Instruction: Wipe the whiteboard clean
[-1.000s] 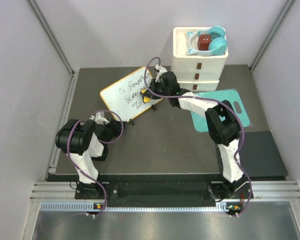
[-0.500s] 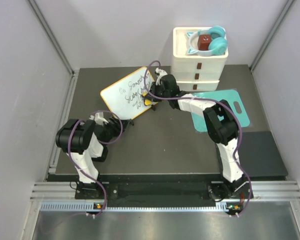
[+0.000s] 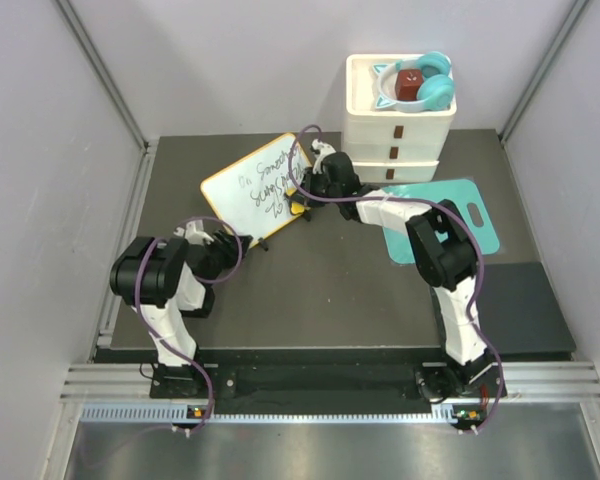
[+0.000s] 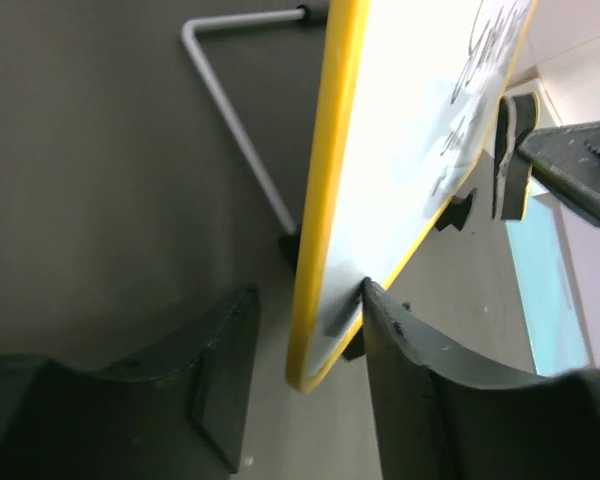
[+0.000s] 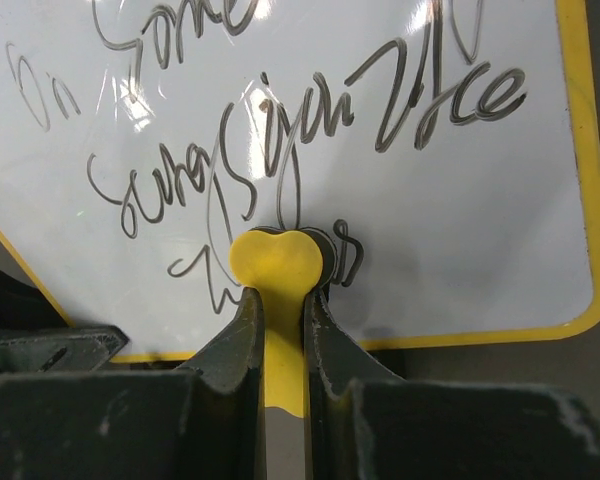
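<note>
Pincer of the left arm sat open astride the lower corner of the small white whiteboard with yellow frame, one finger touching its face, the other clear. Board stood tilted on the dark table, back-left of centre, covered in black handwriting. Right pincer was clamped on a flat yellow eraser, rounded head against the lowest line of writing.
</note>
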`<state>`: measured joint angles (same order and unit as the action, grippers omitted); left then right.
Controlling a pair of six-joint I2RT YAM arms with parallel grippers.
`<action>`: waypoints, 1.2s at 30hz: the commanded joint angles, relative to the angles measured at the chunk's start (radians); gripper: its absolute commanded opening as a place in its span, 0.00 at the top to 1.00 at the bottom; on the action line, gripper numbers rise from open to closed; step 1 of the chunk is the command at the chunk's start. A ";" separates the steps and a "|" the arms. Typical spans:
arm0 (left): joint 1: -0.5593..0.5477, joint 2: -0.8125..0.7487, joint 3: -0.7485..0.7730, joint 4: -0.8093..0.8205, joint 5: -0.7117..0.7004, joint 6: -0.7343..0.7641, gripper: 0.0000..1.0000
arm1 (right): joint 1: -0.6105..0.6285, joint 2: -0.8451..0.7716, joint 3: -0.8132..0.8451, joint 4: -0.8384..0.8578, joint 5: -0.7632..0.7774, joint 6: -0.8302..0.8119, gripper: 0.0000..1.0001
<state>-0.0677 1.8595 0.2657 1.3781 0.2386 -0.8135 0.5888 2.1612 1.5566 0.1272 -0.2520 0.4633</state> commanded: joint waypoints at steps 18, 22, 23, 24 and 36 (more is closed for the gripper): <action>0.022 0.041 -0.055 0.317 -0.012 -0.085 1.00 | 0.008 -0.074 0.029 -0.003 0.072 -0.066 1.00; 0.022 0.084 -0.091 0.319 -0.035 -0.140 1.00 | 0.008 -0.040 0.036 0.014 0.103 -0.081 1.00; 0.022 0.096 -0.092 0.317 -0.025 -0.150 1.00 | 0.008 -0.017 0.040 0.018 0.103 -0.083 1.00; 0.020 0.128 -0.094 0.317 -0.003 -0.177 1.00 | 0.008 -0.005 0.054 0.022 0.100 -0.081 1.00; 0.009 0.081 -0.128 0.237 0.033 -0.179 1.00 | 0.037 0.124 0.184 0.029 0.094 -0.109 1.00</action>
<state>-0.0727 1.9163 0.2104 1.5421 0.3546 -0.9829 0.5976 2.2295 1.6463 0.1261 -0.1650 0.3939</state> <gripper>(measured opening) 0.127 0.080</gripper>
